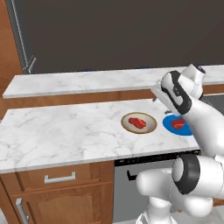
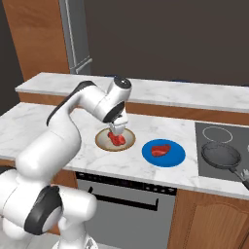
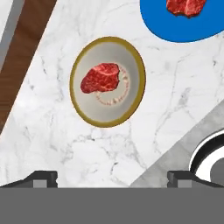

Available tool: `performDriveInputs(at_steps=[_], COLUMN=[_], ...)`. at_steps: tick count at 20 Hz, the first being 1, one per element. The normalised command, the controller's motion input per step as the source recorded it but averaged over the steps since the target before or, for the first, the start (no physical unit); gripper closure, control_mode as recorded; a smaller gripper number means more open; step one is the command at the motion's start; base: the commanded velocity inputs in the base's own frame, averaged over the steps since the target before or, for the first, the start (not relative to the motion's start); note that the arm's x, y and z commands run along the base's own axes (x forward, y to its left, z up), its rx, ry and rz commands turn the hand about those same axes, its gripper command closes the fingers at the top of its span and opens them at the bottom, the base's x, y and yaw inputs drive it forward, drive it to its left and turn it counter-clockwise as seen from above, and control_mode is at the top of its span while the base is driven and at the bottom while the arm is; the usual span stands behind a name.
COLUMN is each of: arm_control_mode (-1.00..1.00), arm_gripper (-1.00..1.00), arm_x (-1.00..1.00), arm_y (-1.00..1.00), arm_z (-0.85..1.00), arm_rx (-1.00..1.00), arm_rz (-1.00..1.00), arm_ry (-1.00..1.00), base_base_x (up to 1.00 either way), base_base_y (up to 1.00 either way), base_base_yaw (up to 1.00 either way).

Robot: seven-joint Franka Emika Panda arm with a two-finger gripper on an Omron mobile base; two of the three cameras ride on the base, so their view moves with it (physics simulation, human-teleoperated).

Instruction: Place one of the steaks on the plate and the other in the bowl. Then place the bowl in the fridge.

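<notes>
Gripper (image 2: pixel 118 129) hangs high over the counter, off to the side of the bowl (image 2: pixel 103 141), its jaws spread wide and holding nothing. One steak (image 3: pixel 100 78) lies inside the bowl, slightly off its centre, on the marble counter (image 1: pixel 65 131). Just beside the bowl sits the blue plate (image 2: pixel 172 156) with the second steak (image 2: pixel 161 150) on it, and the frying pan (image 2: pixel 221 155) rests beyond the plate on the stovetop (image 2: pixel 243 133).

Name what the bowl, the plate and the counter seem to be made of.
Bowl: probably glazed ceramic, with a pale inside and brown rim. Plate: flat, even blue, ceramic or plastic; the look leaves it open. Counter: marble-like stone, white with grey veins.
</notes>
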Motion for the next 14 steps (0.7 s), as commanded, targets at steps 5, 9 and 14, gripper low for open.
performDriveInputs(at_steps=[5, 9, 14], arm_control_mode=[-1.0, -1.0, -1.0], arm_gripper=[-1.0, -1.0, -1.0], arm_x=[-0.37, -0.26, -0.43], arm_y=[0.0, 0.0, 0.0], arm_z=[0.04, 0.15, 0.3], arm_rx=[-0.46, -0.42, -0.44], arm_rz=[0.48, 0.62, 0.57], arm_ry=[-0.57, -0.4, -0.34], base_base_x=[0.0, 0.0, 0.0], base_base_y=[0.0, 0.0, 0.0], base_base_yaw=[0.0, 0.0, 0.0])
